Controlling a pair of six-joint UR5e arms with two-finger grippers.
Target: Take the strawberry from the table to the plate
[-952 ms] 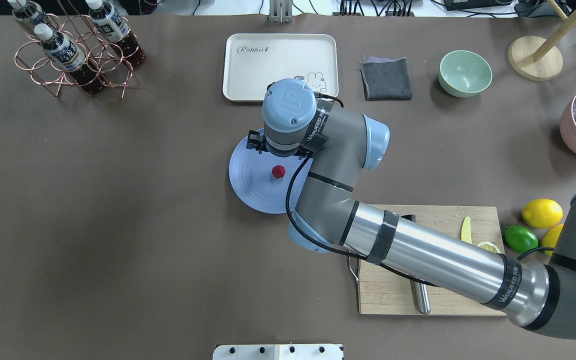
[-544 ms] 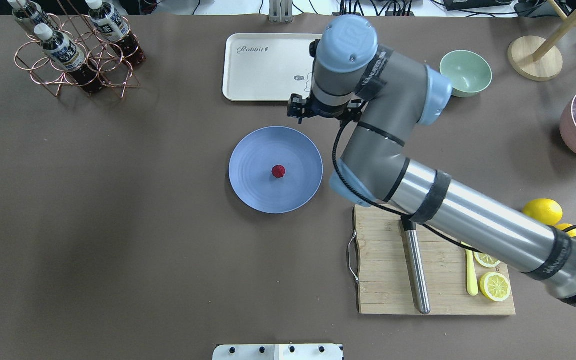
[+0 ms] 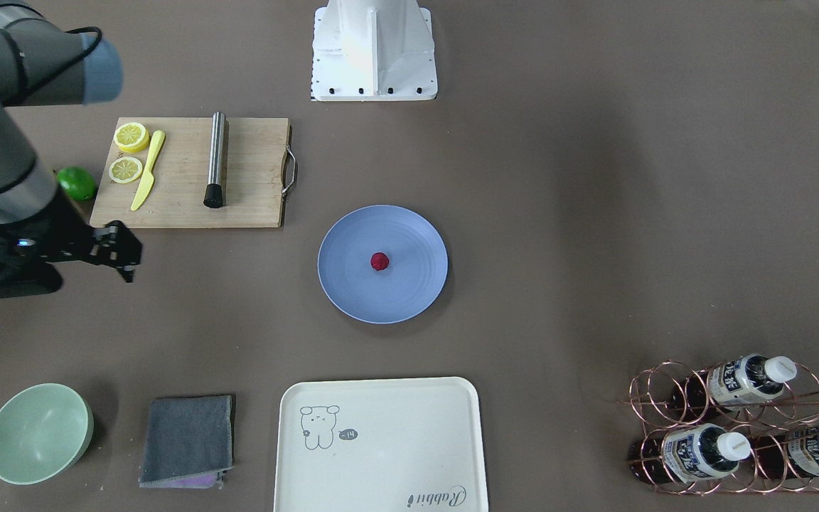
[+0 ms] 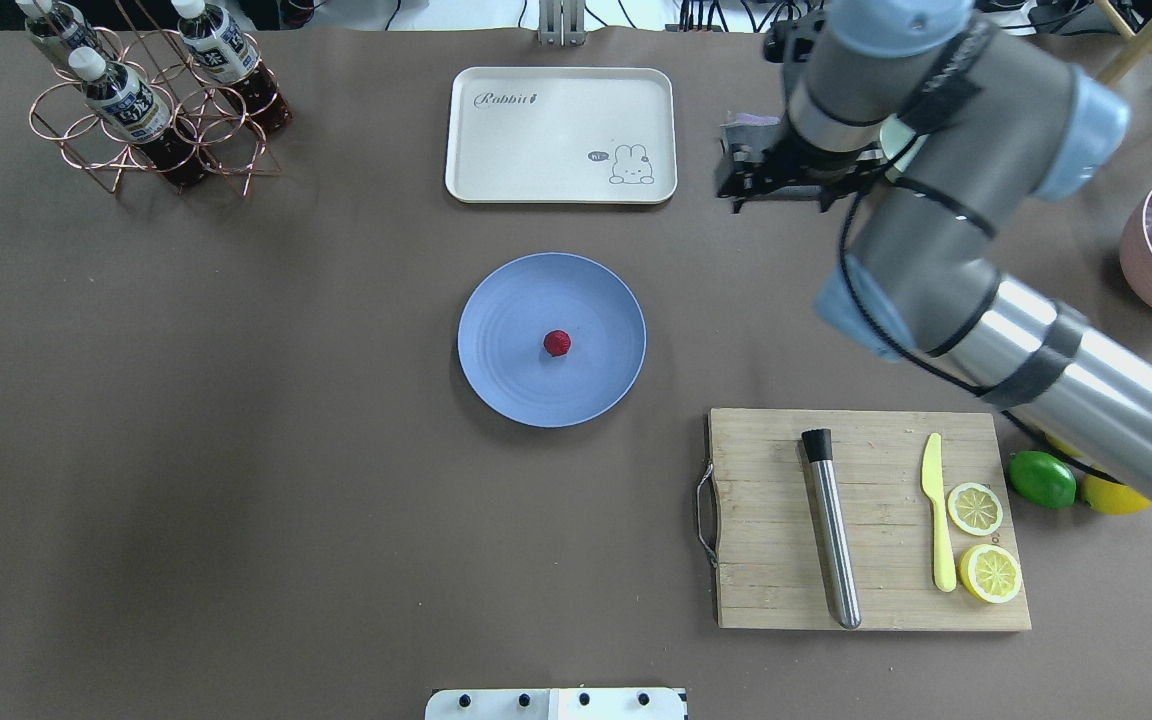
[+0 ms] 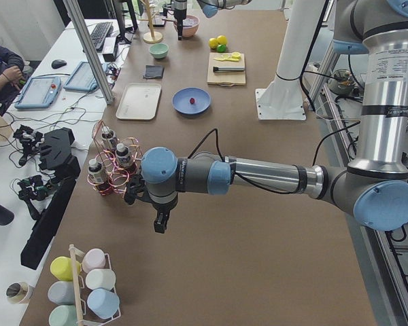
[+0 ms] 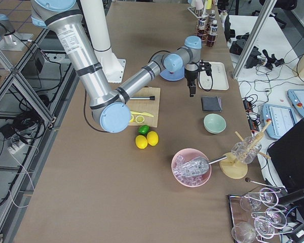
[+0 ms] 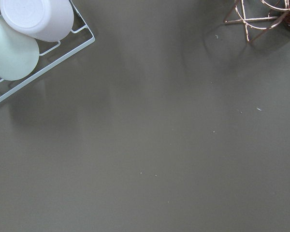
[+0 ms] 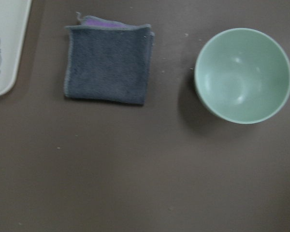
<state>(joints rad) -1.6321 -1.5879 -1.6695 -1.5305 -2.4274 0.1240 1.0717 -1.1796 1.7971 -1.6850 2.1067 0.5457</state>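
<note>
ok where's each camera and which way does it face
Front-facing: across the table, steeply down on plate and strawberry; right gripper at left.
Overhead: behind the base, forward and down; right gripper top right.
Exterior left: table end by the bottle rack; left gripper near.
Exterior right: opposite end; right gripper mid-view.
Left wrist: down at table; no body.
Right wrist: down at cloth and bowl; no body.
Shared: front-facing and overhead both show the strawberry on the plate.
</note>
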